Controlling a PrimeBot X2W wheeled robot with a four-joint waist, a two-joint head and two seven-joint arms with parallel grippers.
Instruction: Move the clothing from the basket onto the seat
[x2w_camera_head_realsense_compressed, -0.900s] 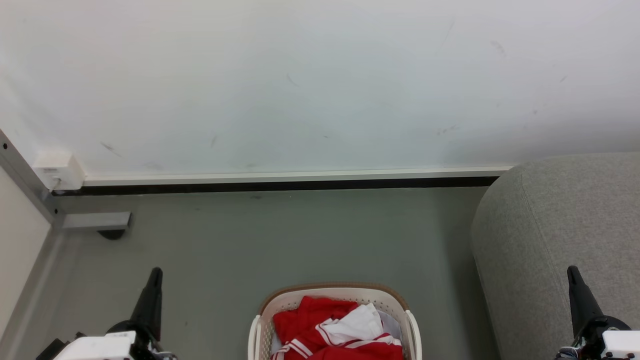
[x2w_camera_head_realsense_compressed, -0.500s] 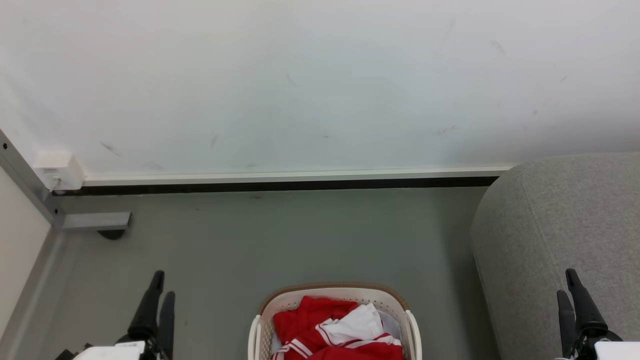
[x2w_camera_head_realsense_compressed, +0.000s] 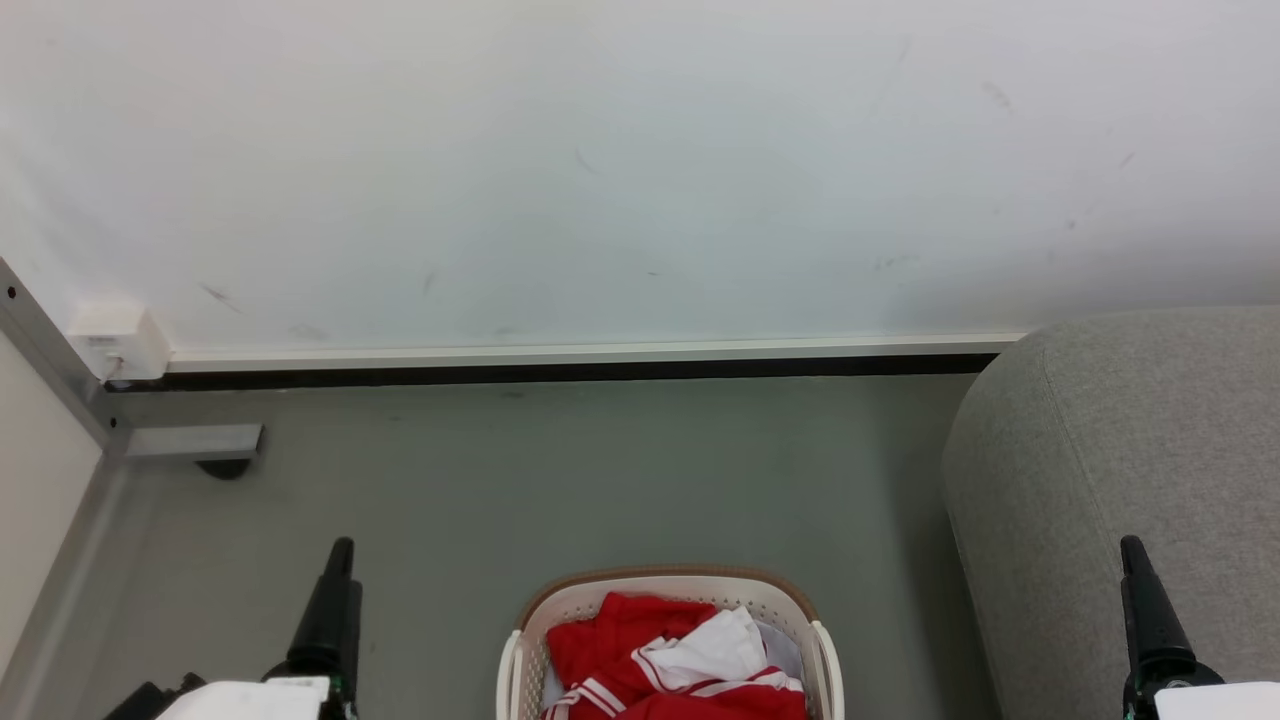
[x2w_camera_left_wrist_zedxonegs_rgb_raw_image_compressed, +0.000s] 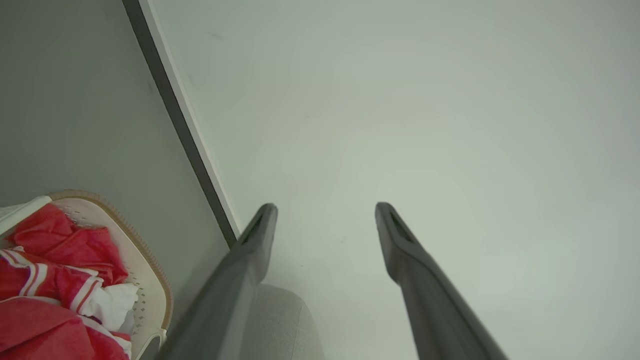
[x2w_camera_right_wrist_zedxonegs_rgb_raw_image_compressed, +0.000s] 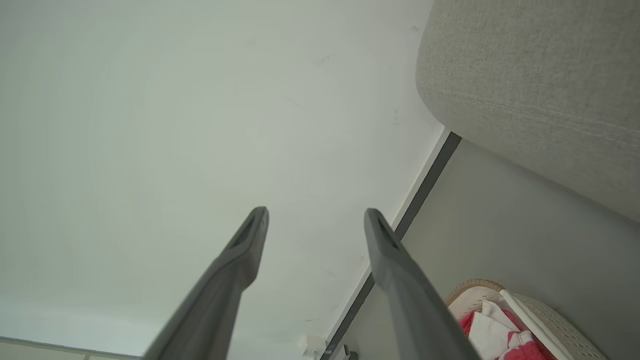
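The cream basket (x2w_camera_head_realsense_compressed: 668, 585) stands on the floor at the bottom middle of the head view, with the red and white clothing (x2w_camera_head_realsense_compressed: 610, 640) heaped inside. The grey seat (x2w_camera_head_realsense_compressed: 1130, 440) rises at the right. My left gripper (x2w_camera_head_realsense_compressed: 341, 550) hovers left of the basket and my right gripper (x2w_camera_head_realsense_compressed: 1131, 546) hovers in front of the seat, both seen edge-on. In the left wrist view the gripper (x2w_camera_left_wrist_zedxonegs_rgb_raw_image_compressed: 325, 207) stands open and empty, with the basket (x2w_camera_left_wrist_zedxonegs_rgb_raw_image_compressed: 152, 272) and clothing (x2w_camera_left_wrist_zedxonegs_rgb_raw_image_compressed: 60, 250) at lower left. The right wrist view shows that gripper (x2w_camera_right_wrist_zedxonegs_rgb_raw_image_compressed: 316, 213) open, the seat (x2w_camera_right_wrist_zedxonegs_rgb_raw_image_compressed: 540, 75), the basket (x2w_camera_right_wrist_zedxonegs_rgb_raw_image_compressed: 555, 322) and the clothing (x2w_camera_right_wrist_zedxonegs_rgb_raw_image_compressed: 520, 347).
A white wall with a dark baseboard (x2w_camera_head_realsense_compressed: 560, 370) runs behind the grey floor (x2w_camera_head_realsense_compressed: 600, 470). A white socket box (x2w_camera_head_realsense_compressed: 118, 342) and a grey metal frame foot (x2w_camera_head_realsense_compressed: 190, 440) sit at the far left corner.
Both grippers have turned about their wrists, so their fingers again line up edge-on in the head view. The left one has shifted right toward the basket. The basket and clothing are unmoved.
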